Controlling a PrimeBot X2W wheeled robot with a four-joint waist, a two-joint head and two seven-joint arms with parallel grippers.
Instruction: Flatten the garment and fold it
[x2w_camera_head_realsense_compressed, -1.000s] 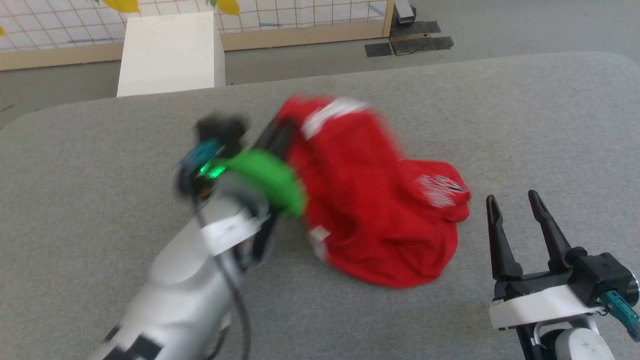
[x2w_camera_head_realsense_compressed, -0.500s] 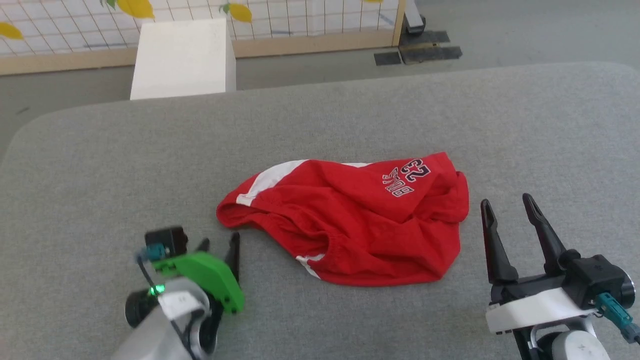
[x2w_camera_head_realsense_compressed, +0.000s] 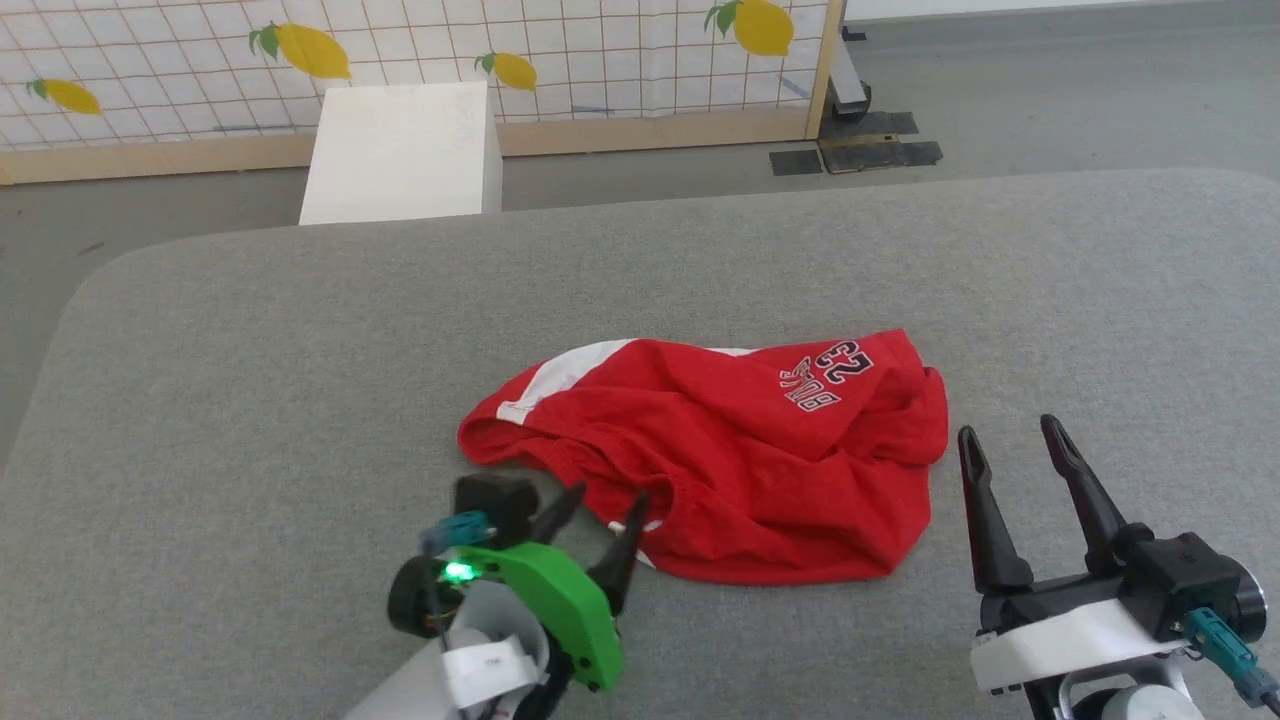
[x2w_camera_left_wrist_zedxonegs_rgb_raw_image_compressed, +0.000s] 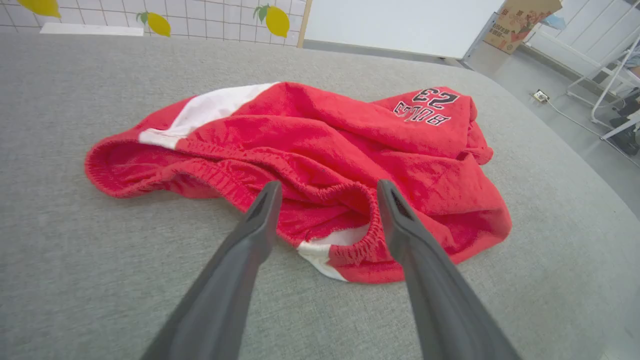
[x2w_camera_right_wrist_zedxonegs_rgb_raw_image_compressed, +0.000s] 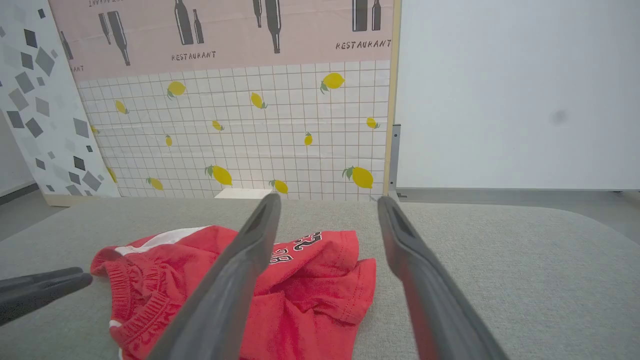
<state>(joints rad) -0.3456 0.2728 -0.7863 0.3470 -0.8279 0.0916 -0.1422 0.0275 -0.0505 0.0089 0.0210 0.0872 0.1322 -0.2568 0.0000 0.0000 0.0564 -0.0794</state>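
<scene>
Now released, the garment (x2w_camera_head_realsense_compressed: 740, 470) lies crumpled on the counter (x2w_camera_head_realsense_compressed: 300, 400), with left fingers (x2w_camera_left_wrist_zedxonegs_rgb_raw_image_compressed: 240, 270) newly spread at its waistband (x2w_camera_left_wrist_zedxonegs_rgb_raw_image_compressed: 345, 192) and right fingers (x2w_camera_right_wrist_zedxonegs_rgb_raw_image_compressed: 227, 290) spread, so flattening remains.

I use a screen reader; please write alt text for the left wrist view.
A crumpled red garment with white trim and the number 23 lies on a grey table. The left gripper stands open, aimed at its elastic waistband.

Bare grey table (x2w_camera_head_realsense_compressed: 250, 400) lies open to the left, right and far side of the crumpled garment (x2w_camera_head_realsense_compressed: 740, 470). The left gripper (x2w_camera_head_realsense_compressed: 608, 497) crowds its near edge. The right gripper (x2w_camera_head_realsense_compressed: 1007, 430) stands just beside its right edge.
</scene>
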